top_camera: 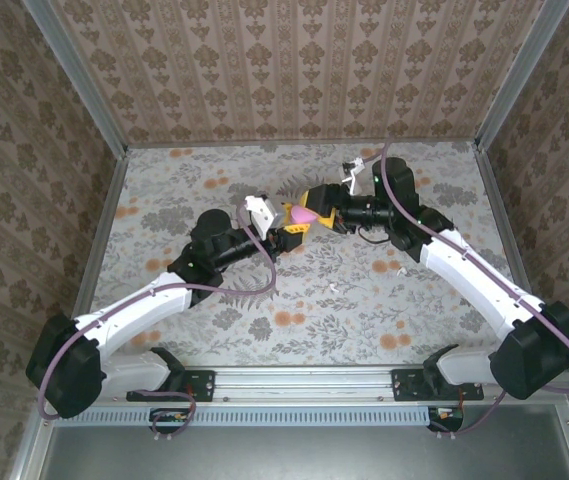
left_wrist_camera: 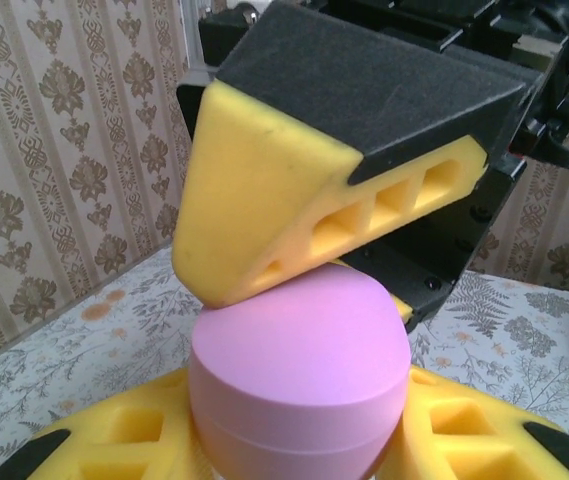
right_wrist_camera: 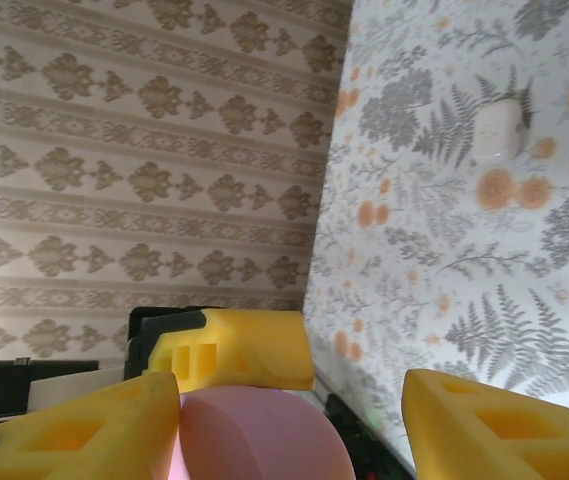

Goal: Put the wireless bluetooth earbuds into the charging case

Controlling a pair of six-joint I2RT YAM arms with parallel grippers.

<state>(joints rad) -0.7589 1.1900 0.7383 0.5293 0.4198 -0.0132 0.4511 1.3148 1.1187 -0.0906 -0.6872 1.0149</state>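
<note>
The charging case is a pink oval pebble with its lid closed, held off the table at mid-scene. My left gripper is shut on it; in the left wrist view the case sits between the two yellow fingers of that gripper. My right gripper meets it from the right, open. One right finger rests on the case's top. In the right wrist view the case touches the left finger of the right gripper, with a gap to the other. The earbuds lie on the table.
The small white earbuds lie on the floral tabletop; they show as two tiny white spots in front of the grippers. Patterned walls close in the back and both sides.
</note>
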